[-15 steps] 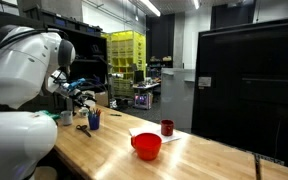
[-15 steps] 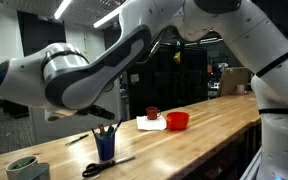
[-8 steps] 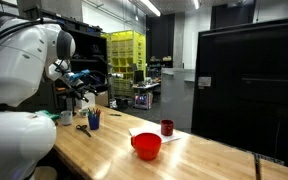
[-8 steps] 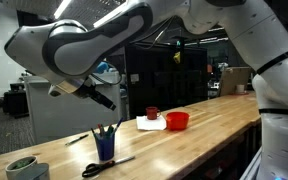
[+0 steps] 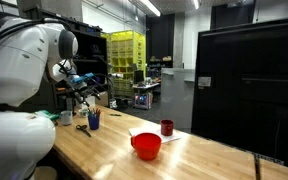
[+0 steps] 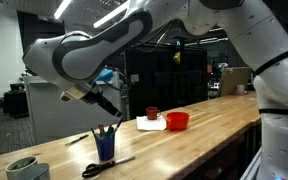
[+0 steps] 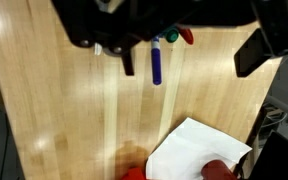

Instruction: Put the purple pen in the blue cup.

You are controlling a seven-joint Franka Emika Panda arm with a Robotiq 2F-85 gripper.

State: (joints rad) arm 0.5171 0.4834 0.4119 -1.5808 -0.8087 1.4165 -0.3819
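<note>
The small dark blue cup (image 6: 105,149) stands on the wooden table with several pens sticking out of it; it also shows in an exterior view (image 5: 93,122). My gripper (image 6: 108,104) hangs a short way above the cup, apart from it, as also shown in an exterior view (image 5: 85,99). In the wrist view the gripper (image 7: 189,68) comes in from the top with its fingers wide apart and nothing between them. The purple pen (image 7: 156,62) shows just below the gripper's dark body, beside a green cap (image 7: 171,37) and a red cap (image 7: 187,36). The cup itself is hidden there.
A red bowl (image 6: 177,121), a small dark red cup (image 6: 152,113) and a white napkin (image 6: 150,125) lie further along the table. A pale whitish-teal cup (image 6: 22,168) and scissors (image 6: 109,165) lie near the blue cup. The napkin (image 7: 199,150) also shows in the wrist view.
The gripper has risen from right at the pens in the blue cup to a short way above them. It has barely moved in the last half second.
</note>
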